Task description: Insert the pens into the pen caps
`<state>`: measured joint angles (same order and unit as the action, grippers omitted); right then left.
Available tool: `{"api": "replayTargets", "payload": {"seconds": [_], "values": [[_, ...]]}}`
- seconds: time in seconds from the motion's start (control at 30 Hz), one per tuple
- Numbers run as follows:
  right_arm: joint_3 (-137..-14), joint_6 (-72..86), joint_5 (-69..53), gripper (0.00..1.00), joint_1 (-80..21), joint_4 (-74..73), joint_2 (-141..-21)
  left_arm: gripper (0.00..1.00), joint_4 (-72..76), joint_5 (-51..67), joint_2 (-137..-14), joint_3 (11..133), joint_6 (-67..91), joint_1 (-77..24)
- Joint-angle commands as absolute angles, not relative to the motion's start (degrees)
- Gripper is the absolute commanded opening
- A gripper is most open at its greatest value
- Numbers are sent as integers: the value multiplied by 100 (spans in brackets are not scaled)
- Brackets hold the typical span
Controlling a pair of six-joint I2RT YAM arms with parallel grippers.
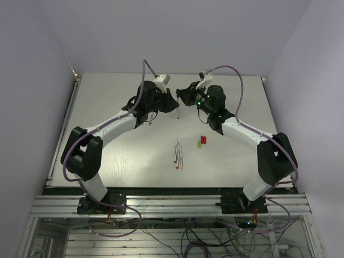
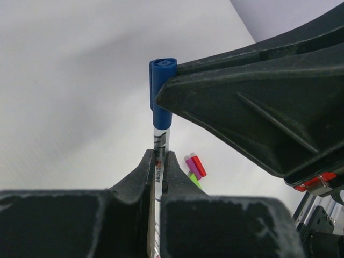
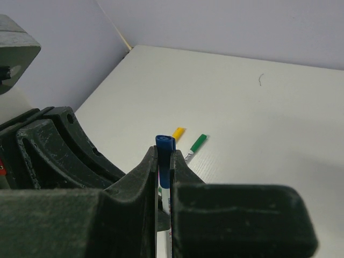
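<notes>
A pen point(image 2: 160, 138) with a grey-white barrel stands upright in the air over the far middle of the table, and my left gripper point(image 2: 158, 157) is shut on its barrel. A blue pen cap point(image 2: 161, 91) sits on the pen's top end. My right gripper point(image 3: 164, 153) is shut on that blue cap point(image 3: 165, 144), directly above the left fingers. From above, the two grippers point(image 1: 173, 105) point(image 1: 183, 97) meet tip to tip, with the pen point(image 1: 178, 112) hanging below them. Loose pens point(image 1: 178, 154) lie together mid-table. Red point(image 1: 203, 140) and light green point(image 1: 199, 144) caps lie to their right.
A green-capped pen point(image 3: 196, 144) and a yellow cap point(image 3: 178, 132) lie on the table beyond the right fingers. Red, purple and light green caps point(image 2: 194, 166) lie side by side below the left gripper. Walls enclose the table on three sides.
</notes>
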<state>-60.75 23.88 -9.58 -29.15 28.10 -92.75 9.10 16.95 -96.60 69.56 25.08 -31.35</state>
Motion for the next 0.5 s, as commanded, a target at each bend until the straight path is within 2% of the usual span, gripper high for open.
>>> {"api": "replayTargets", "payload": {"seconds": [0.0, 0.2, 0.3, 0.37, 0.47], "values": [[-5909, 2317, -1643, 0, -3275, 993, -9602, 7, 2732, 834, -9237, 7364, 2387, -2785], [-6110, 2433, -1125, 1, -3281, 1423, -9565, 7, 2513, 1068, -9252, 7235, 2432, -2768], [-6432, 2368, -555, 16, -3278, 1733, -9512, 7, 2252, 1133, -9234, 6961, 2377, -2769], [-6722, 2228, -121, 19, -3278, 1880, -9460, 7, 1995, 1158, -9185, 6742, 2243, -2775], [-7076, 2003, 579, 32, -3276, 2079, -9271, 7, 1471, 1109, -9115, 6446, 1923, -2777]]}}
